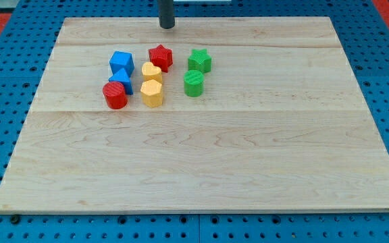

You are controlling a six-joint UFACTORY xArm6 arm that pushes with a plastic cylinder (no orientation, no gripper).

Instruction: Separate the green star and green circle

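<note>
Green, both of them: green star (199, 61) near the view's top, green circle (194, 84) just below it toward the view's bottom, so close as to look nearly touching, though contact cannot be confirmed. Sitting at the right edge of a cluster on the wooden board (201, 162); to the view's left, red star (161, 57), yellow heart (152, 72) and yellow hexagon-like block (152, 93), then two blue blocks (121, 62) (122, 80) and red cylinder (115, 95). My tip (167, 25) standing near the board's top edge, above the red star and up-left of the green star, well apart from every block. No fingers on this rig, only a bare rod end: nothing to open or close, nothing held, nothing touched. Judged small, light, rigid pieces, probably plastic, likely to slide readily on smooth wood and unlikely to deform or break. No grasping possible, so contact by pushing a side face only. Star points likely to make that block spin if struck off-centre; rounded wall of the circle likely to let it roll off the tip sideways unless pushed through its middle. Best entry probably the narrow gap between the two, or the circle's top side, driving it toward the view's bottom where open board lies. Risk of nudging the yellow blocks if approached from the left.
</note>
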